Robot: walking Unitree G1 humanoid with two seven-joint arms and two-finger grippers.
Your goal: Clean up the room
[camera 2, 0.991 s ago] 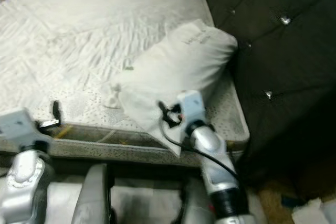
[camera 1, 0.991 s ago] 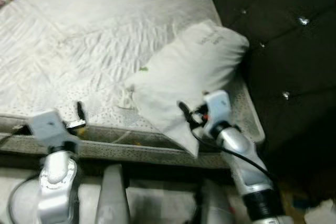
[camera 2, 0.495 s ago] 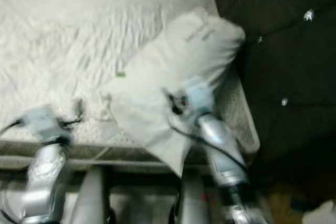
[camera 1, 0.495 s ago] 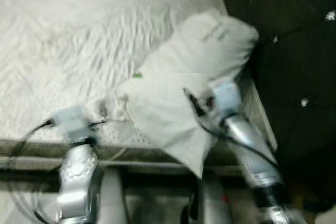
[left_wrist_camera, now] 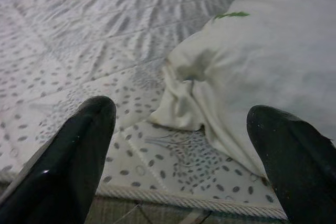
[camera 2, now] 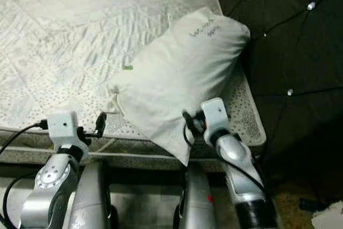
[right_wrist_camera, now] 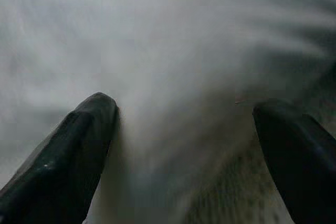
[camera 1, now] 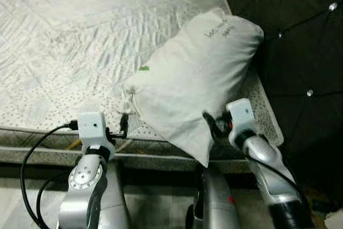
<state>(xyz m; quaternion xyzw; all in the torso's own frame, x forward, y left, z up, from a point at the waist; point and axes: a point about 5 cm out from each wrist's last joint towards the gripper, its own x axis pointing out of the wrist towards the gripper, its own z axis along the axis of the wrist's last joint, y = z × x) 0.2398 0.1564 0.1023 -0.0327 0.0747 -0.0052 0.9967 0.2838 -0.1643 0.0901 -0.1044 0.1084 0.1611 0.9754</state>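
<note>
Over the last second the left tool (camera 1: 123, 126) has come in from the mattress edge toward the pillow (camera 1: 195, 79), and the right tool (camera 1: 210, 127) has settled against the pillow's lower side; the head camera has also shifted, so part of the change is the view moving. My reading is that the robot is closing in on the pillow from both sides to lift or straighten it as part of tidying the bed (camera 1: 80, 41).

The left tool hovers just above the dotted mattress border, near the pillow's bunched corner (left_wrist_camera: 184, 93) but not touching it. Its fingers (left_wrist_camera: 79, 150) stand wide apart, with nothing between them.

The pillow lies askew near the dark tufted headboard (camera 1: 289, 36), its lower corner hanging past the mattress edge.

The right tool is pressed close to the pillow's side. Its fingers (right_wrist_camera: 79, 145) are also spread wide, with pillow fabric across the gap, not yet clamped on it.
</note>
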